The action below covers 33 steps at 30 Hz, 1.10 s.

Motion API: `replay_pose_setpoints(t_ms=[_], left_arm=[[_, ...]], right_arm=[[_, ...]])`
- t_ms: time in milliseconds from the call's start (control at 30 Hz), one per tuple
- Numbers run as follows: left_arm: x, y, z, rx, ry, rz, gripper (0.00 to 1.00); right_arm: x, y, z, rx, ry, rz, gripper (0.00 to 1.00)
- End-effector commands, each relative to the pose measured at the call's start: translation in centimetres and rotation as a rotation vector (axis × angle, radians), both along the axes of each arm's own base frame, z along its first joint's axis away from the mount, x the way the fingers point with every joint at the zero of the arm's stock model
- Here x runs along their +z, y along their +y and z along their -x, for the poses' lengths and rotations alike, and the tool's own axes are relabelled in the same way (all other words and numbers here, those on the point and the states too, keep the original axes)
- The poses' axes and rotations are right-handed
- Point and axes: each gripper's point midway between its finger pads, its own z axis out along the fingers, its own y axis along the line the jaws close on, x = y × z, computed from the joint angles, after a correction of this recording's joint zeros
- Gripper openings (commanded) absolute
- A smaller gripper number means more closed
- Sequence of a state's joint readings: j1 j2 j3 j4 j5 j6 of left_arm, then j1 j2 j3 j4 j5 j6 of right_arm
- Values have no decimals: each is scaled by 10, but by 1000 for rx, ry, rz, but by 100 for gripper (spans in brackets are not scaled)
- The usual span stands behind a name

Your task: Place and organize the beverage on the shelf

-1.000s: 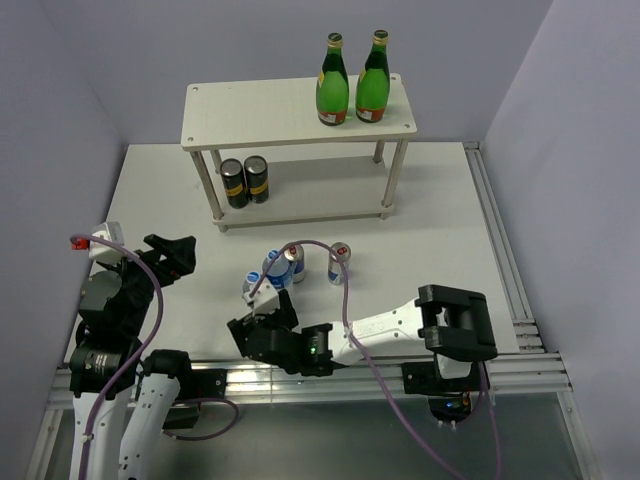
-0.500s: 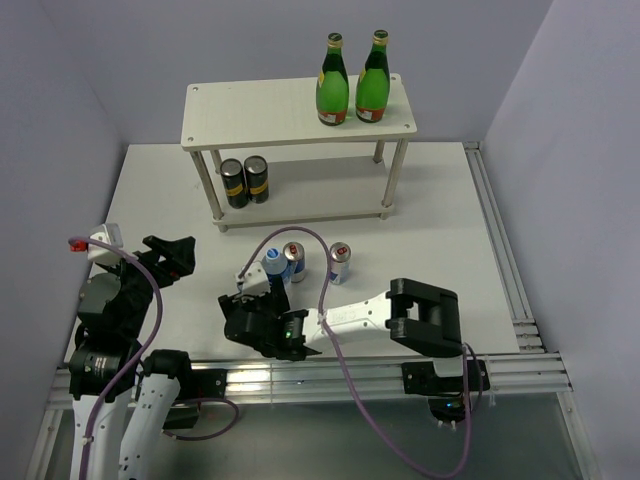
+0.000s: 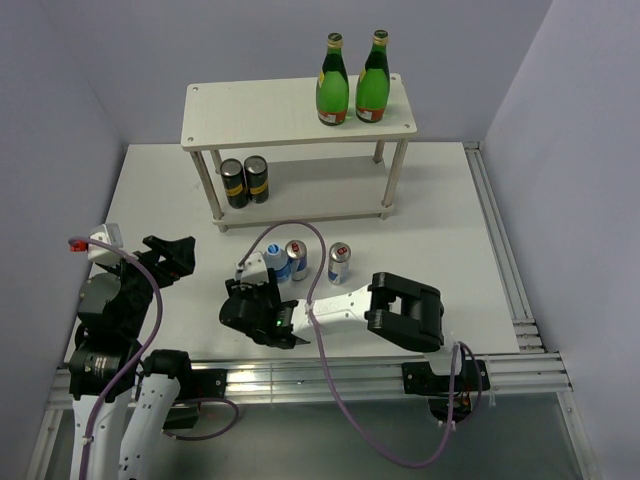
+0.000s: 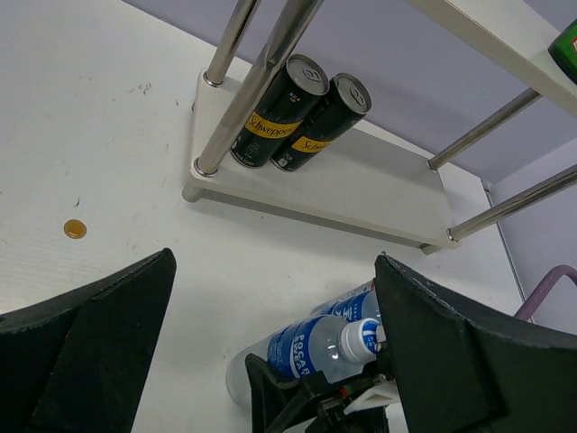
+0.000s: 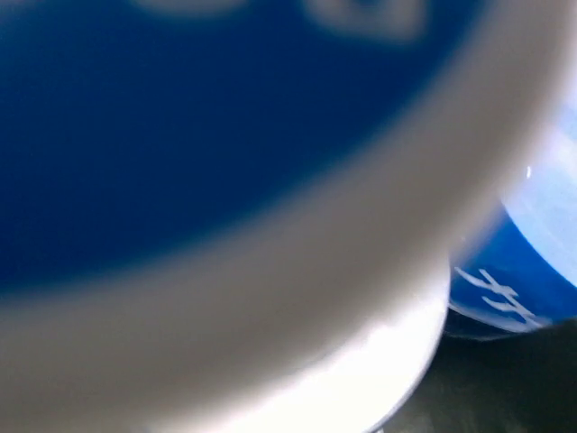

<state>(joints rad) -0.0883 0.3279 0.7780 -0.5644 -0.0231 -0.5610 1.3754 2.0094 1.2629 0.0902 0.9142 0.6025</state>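
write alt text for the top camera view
The right gripper reaches left across a white table to a water bottle, with two silver cans standing beside it. Farther back, a pale two-tier shelf holds two green bottles on top and two dark cans below. The left gripper sits open at the near left.

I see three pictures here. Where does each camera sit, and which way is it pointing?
Top external: fixed above and behind the arms, looking down on the table and shelf; both arms show.
Left wrist: on the left arm, high, facing the shelf's lower board and two black cans; its own dark fingers frame the view.
Right wrist: pressed close to a water bottle, all blur; no fingers are clear.
Shared: top and left wrist both show the shelf and black cans.
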Motion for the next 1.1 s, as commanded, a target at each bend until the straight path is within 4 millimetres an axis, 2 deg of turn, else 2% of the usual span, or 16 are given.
replay_pose_setpoints(t_ms=[0, 100, 133, 200, 300, 333, 400, 433, 500, 633, 733, 767, 833, 900, 933, 1067], left_arm=[[10, -1, -2, -10, -43, -16, 99], [10, 0, -2, -9, -40, -16, 99], [10, 0, -2, -9, -40, -15, 99], [9, 0, -3, -6, -36, -17, 99], [9, 1, -3, -3, -37, -18, 99], [9, 1, -4, 0, -37, -18, 99], [9, 2, -4, 2, -36, -18, 99], [9, 2, -4, 2, -36, -18, 99], [9, 2, -4, 3, -36, -18, 99], [9, 2, -5, 5, -34, -20, 99], [10, 2, -4, 5, -39, -18, 99], [10, 2, -3, 5, -40, -18, 99], [10, 2, -3, 5, -40, -18, 99], [10, 2, -3, 5, -40, -18, 99], [10, 2, -3, 5, -39, -18, 99], [10, 2, -3, 5, -42, -18, 99]], right_arm=[[16, 3, -20, -76, -37, -58, 37], [24, 0, -19, -81, -31, -60, 13], [35, -1, -17, -80, -36, -75, 2], [49, -6, -11, -83, -48, -85, 0], [98, -9, 13, -46, -91, -159, 0], [127, -16, 30, -12, -115, -201, 0], [160, -25, 45, 1, -141, -256, 0], [192, -40, 48, -17, -161, -316, 0], [229, -63, 57, -19, -185, -361, 0], [272, -103, 52, -67, -238, -385, 0], [291, -134, 36, -147, -283, -336, 0], [282, -141, 32, -132, -267, -275, 0], [289, -168, 5, -173, -239, -341, 0], [277, -179, -11, -153, -240, -377, 0], [282, -203, -23, -191, -267, -387, 0], [267, -233, -50, -280, -277, -334, 0]])
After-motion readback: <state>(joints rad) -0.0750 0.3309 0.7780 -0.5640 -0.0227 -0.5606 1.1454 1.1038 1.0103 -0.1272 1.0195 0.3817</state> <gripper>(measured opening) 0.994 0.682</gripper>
